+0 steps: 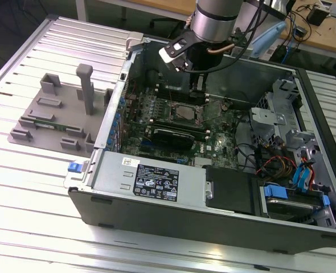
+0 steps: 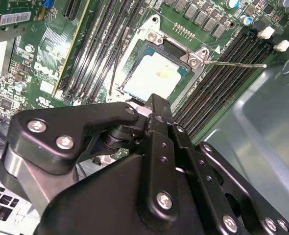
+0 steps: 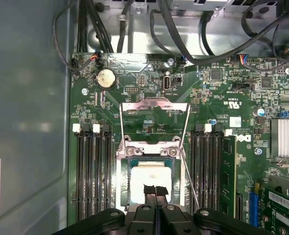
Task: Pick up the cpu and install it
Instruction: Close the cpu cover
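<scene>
In the exterior view I see a dark grey open computer case (image 1: 156, 213) lying on its side on a ribbed silver metal tabletop (image 1: 31, 187). A grey plastic fixture tray (image 1: 54, 122) rests on the tabletop, toward the exterior view's left of the case. The silver robot arm (image 1: 213, 17) reaches down into the case over the green motherboard (image 1: 213, 128). The small flat square silvery-white cpu (image 1: 185, 112) lies near the middle of that board, close under the arm's tip.

In the first wrist view the black gripper (image 3: 155, 190) hangs directly over the cpu (image 3: 139, 178). Its fingers (image 3: 149, 190) are pressed together with nothing between them. I cannot tell whether they touch the chip. The cpu lies flat in its socket, between two banks of black memory slots (image 3: 93, 176). The shiny metal load plate (image 3: 154, 110) is hinged open, off the cpu.

In the second wrist view the gripper's (image 2: 154, 100) black linkage fills the foreground. Past its tip the cpu (image 2: 152, 76) sits squarely in the socket frame. A thin silver wire lever (image 2: 232, 62) sticks out sideways across the memory slots.
</scene>
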You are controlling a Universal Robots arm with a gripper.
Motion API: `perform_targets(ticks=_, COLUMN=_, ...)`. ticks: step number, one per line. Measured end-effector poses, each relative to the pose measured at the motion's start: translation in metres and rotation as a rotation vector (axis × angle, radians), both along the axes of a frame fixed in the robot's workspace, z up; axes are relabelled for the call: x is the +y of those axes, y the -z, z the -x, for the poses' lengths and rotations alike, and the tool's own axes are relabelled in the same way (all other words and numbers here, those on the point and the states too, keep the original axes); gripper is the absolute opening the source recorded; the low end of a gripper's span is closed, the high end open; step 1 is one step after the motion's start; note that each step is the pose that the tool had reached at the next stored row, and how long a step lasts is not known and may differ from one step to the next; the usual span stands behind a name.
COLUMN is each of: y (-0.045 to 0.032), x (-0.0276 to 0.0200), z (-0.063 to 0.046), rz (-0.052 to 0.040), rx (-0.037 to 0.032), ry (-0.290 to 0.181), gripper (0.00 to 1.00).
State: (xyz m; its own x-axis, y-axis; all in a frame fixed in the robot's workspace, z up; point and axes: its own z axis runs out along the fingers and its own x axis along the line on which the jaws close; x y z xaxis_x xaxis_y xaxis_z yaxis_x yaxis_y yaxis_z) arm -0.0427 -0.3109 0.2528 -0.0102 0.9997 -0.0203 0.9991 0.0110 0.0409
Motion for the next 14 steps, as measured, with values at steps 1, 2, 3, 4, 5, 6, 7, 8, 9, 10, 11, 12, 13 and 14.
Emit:
perform_targets(ticks=1, y=0.0, x=0.0, z=0.0, rz=0.0, rx=-0.0002, ry=0.0, gripper=0.11)
perform_targets(ticks=2, y=0.0, x=0.0, z=0.0, rz=0.0, rx=-0.0002, ry=0.0, gripper=0.11)
perform_targets(ticks=3, y=0.0, x=0.0, z=0.0, rz=-0.0001, rx=-0.0003, ry=0.0, gripper=0.11)
perform_targets(ticks=4, y=0.0, x=0.0, z=0.0, rz=-0.0002, rx=-0.0003, ry=0.0, gripper=0.11)
perform_targets(ticks=5, y=0.0, x=0.0, z=0.0, rz=-0.0001, rx=-0.0002, ry=0.0, gripper=0.11)
perform_targets(ticks=6, y=-0.0001, x=-0.0001, z=0.0, rz=-0.0001, rx=-0.0002, ry=0.0, gripper=0.11)
perform_targets(ticks=7, y=-0.0009, x=-0.0001, z=0.0, rz=0.0001, rx=0.0, ry=0.0, gripper=0.11)
perform_targets(ticks=8, y=-0.0022, x=-0.0001, z=0.0, rz=0.0, rx=-0.0001, ry=0.0, gripper=0.11)
perform_targets(ticks=9, y=-0.0057, x=-0.0001, z=0.0, rz=-0.0002, rx=-0.0003, ry=0.0, gripper=0.11)
perform_targets(ticks=10, y=-0.0082, x=0.0, z=0.0, rz=-0.0003, rx=-0.0003, ry=0.0, gripper=0.11)
perform_targets(ticks=11, y=-0.0103, x=0.0, z=0.0, rz=-0.0002, rx=-0.0003, ry=0.0, gripper=0.11)
perform_targets(ticks=12, y=-0.0146, x=0.0, z=0.0, rz=-0.0002, rx=-0.0003, ry=0.0, gripper=0.11)
perform_targets(ticks=13, y=-0.0169, x=0.0, z=0.0, rz=-0.0001, rx=-0.0002, ry=0.0, gripper=0.11)
perform_targets(ticks=14, y=-0.0169, x=0.0, z=0.0, rz=-0.0004, rx=-0.0004, ry=0.0, gripper=0.11)
